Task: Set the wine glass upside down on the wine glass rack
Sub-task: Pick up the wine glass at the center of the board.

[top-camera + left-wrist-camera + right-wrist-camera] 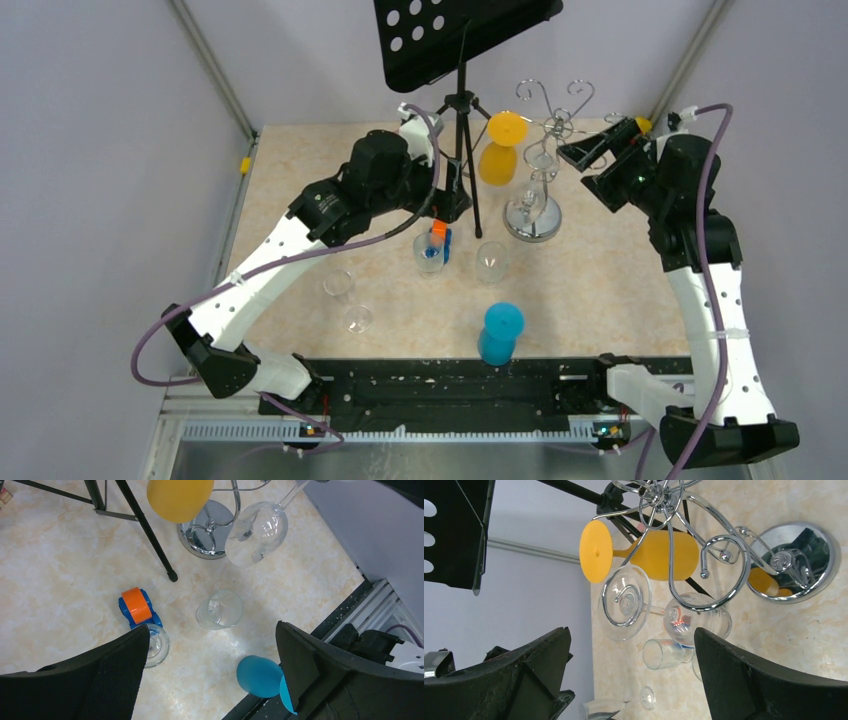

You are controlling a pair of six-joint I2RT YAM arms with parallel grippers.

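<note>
The clear wine glass hangs upside down from a curled arm of the chrome wine glass rack. In the right wrist view its foot sits in a wire hook and its bowl points at the table. My right gripper is open just in front of the foot, with nothing between its fingers. It shows at the rack's right side as the right gripper. The left gripper is open high over the table and holds nothing. An orange wine glass hangs beside the clear one.
A black tripod music stand stands left of the rack. On the table are a blue and orange toy car, two clear tumblers, a clear glass standing upright and a blue goblet.
</note>
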